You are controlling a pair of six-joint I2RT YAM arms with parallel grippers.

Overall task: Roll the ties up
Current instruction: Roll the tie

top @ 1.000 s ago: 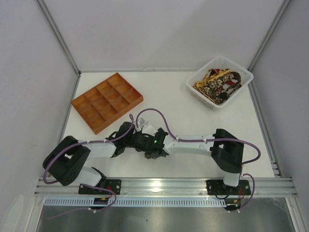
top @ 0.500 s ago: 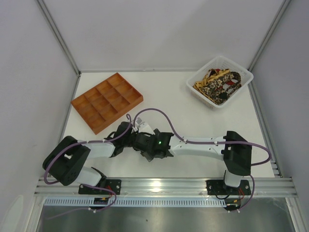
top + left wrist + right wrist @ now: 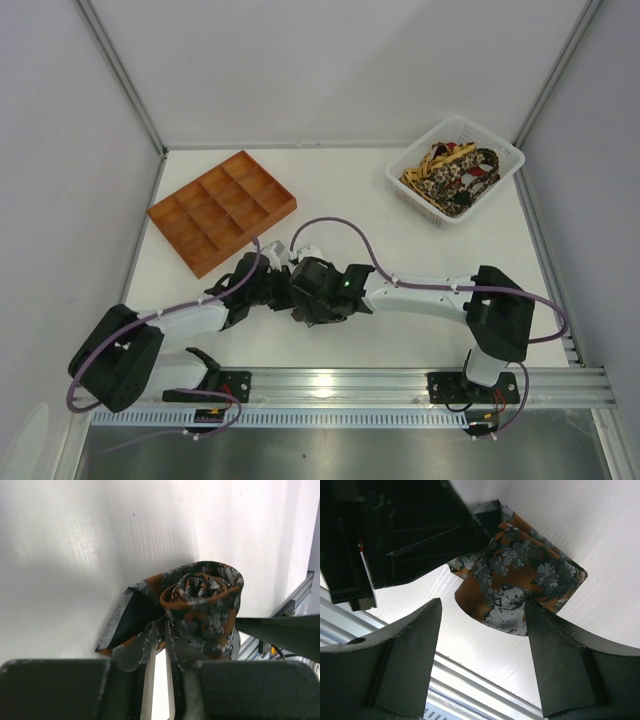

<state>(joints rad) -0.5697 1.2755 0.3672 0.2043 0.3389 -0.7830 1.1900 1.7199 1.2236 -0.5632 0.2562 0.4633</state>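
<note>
A tie in rust-orange with grey and black flowers lies rolled into a coil on the white table, its loose end trailing left. My left gripper has its jaws a narrow slit apart, with the roll's edge pinched at the tips. The right wrist view shows the same tie just beyond my right gripper. That gripper is open wide, and its right finger touches the roll. From above, both grippers meet near the table's front and hide the roll. More ties fill the basket.
A white basket stands at the back right. An orange compartment tray lies at the back left, close to the left arm. The metal rail runs along the near edge. Purple cables loop over both arms.
Both grippers have shifted together a little left and farther up the table. The right arm's elbow has moved right, and the left arm's shoulder has swung down and left.
</note>
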